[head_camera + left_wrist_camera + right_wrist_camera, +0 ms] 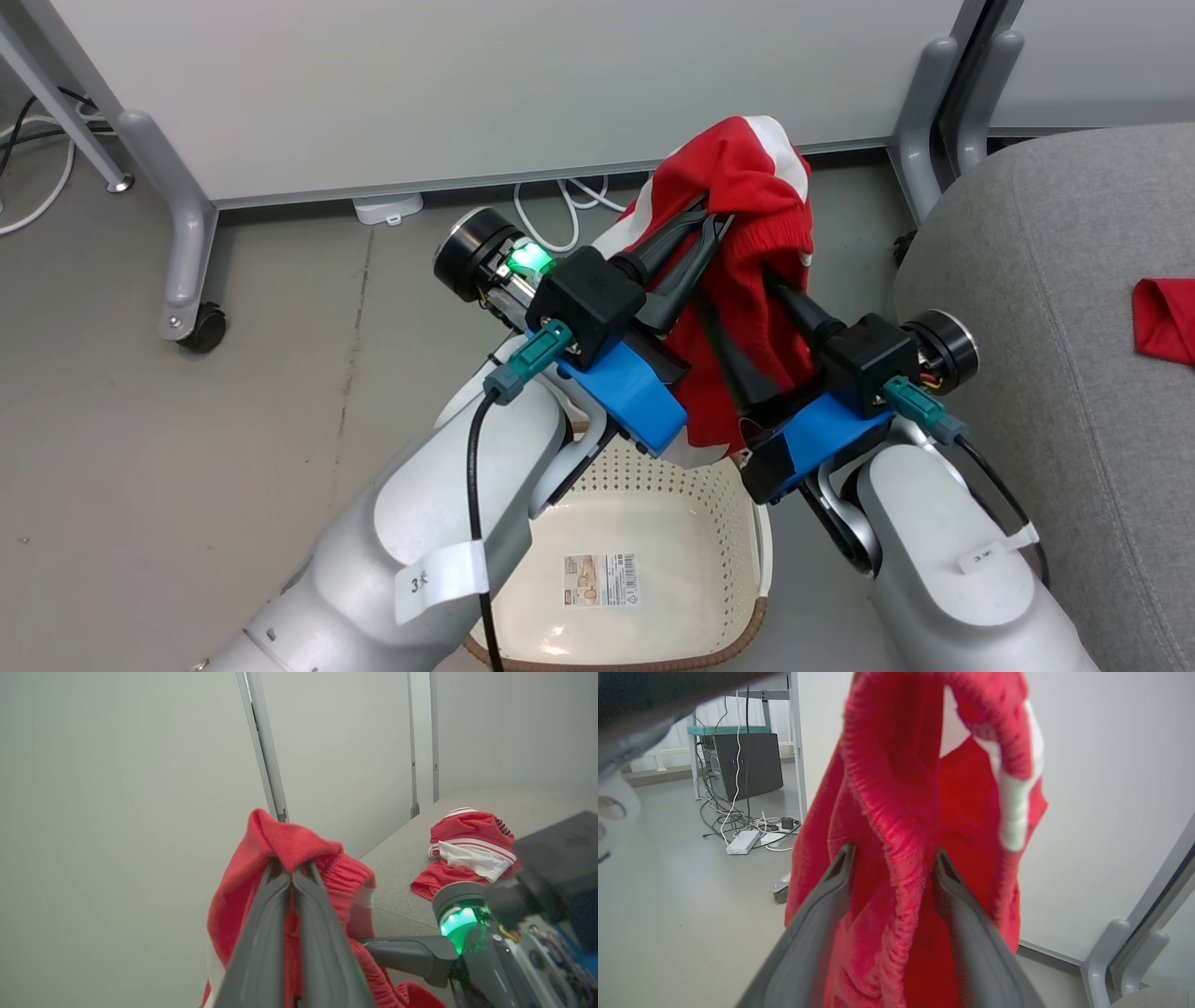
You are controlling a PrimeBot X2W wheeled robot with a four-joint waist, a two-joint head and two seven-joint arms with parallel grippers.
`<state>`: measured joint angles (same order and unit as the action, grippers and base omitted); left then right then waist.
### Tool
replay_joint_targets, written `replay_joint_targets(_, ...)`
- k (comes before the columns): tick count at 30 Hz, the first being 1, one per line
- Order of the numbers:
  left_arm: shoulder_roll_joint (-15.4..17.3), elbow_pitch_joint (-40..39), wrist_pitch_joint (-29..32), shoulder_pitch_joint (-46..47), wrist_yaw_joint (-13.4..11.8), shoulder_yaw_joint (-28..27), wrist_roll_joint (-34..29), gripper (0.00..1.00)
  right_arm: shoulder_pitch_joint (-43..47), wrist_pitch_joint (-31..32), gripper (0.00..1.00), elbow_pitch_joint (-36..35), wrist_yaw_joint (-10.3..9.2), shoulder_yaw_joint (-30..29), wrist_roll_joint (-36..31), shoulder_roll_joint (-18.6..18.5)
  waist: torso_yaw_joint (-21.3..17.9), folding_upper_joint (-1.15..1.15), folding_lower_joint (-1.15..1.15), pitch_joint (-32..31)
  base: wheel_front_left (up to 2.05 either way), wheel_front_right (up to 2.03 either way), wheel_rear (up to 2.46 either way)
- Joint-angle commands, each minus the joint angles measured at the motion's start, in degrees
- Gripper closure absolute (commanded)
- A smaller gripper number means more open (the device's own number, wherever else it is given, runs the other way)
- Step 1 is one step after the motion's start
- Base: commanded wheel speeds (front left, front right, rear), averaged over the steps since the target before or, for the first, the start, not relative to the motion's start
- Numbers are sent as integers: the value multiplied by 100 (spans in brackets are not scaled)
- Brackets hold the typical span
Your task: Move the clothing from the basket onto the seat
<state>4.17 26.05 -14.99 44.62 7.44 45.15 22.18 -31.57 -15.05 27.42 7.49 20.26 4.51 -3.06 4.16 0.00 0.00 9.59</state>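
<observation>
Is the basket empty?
Empty, as far as it shows: the basket holds just its label on a bare floor. The left arm hides one corner.

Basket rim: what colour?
Brown, woven-look: the basket rim edges a cream-white perforated body. Head view shows it best.
</observation>
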Motion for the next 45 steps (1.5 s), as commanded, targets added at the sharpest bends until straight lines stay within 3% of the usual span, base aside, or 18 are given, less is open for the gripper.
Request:
replay_joint_targets(1, 1, -9, -29, 43, 7, -6, -24, 100, -84, -19, 100, 30, 1, 13, 7, 16, 0, 0, 0, -2, 0, 0, 0)
replay_joint_targets(16, 0, 11, -29, -41, 7, 19, -44, 100, -68, -19, 100, 75, 1, 145, 199, 21, -25, 0, 0, -44, 0, 0, 0)
replay_joint_targets(17, 0, 13, -29, -43, 7, 6, -56, 84, -60, -19, 100, 77, 1, 145, 202, 21, -26, 0, 0, -43, 0, 0, 0)
replay_joint_targets(18, -1, 8, -29, -47, 7, -23, -70, 36, -50, -19, 100, 77, 1, 145, 204, 21, -27, 0, 0, -43, 0, 0, 0)
replay_joint_targets(19, -4, 1, -29, -56, 7, -42, -75, 0, -38, -19, 100, 74, 1, 145, 205, 21, -28, 0, 0, -44, 0, 0, 0)
replay_joint_targets(45, 15, 14, -28, -97, 7, -210, -282, 0, 76, -20, 100, -19, 1, -159, 134, 17, -294, 0, 0, 132, 0, 0, 0)
